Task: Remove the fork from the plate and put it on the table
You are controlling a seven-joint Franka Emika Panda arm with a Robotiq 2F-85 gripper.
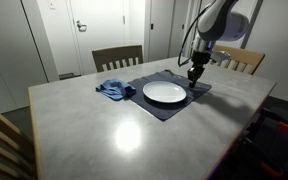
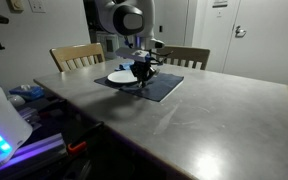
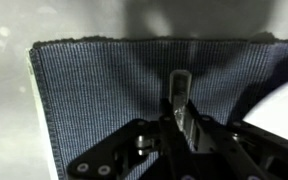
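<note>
In the wrist view the gripper (image 3: 187, 128) is seen at the lower centre, its jaws drawn nearly together on the fork (image 3: 178, 88); the fork is seen against the dark placemat (image 3: 94, 90), clear of the plate (image 3: 284, 110) at the lower right; whether it touches the mat cannot be told; in an exterior view the table (image 1: 104, 135) fills the lower frame, and a blue cloth (image 1: 114, 90) lies just left of the mat.
</note>
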